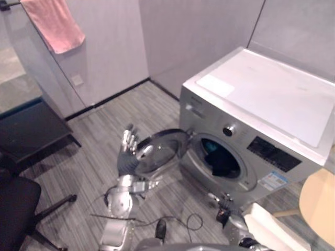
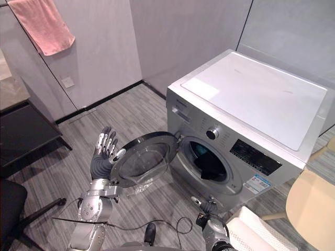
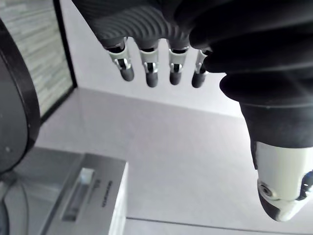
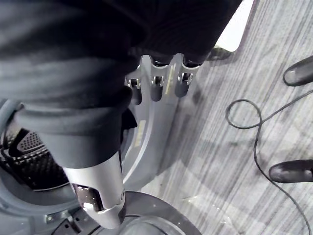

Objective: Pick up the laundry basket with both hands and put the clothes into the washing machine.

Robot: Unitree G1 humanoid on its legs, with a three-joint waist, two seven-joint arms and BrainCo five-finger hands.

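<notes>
Washing machine [image 2: 251, 99] (door [image 2: 144, 159] open), grey floor [image 2: 131, 110]

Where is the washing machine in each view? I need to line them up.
Left eye view: washing machine fills the right half.
Right eye view: its white top lies right of centre.
Left wrist view: its grey drawer corner, past the left hand.
Right wrist view: its drum opening, beside the right hand.
Shared landmark: the open round door, left of the drum in both eye views.
</notes>
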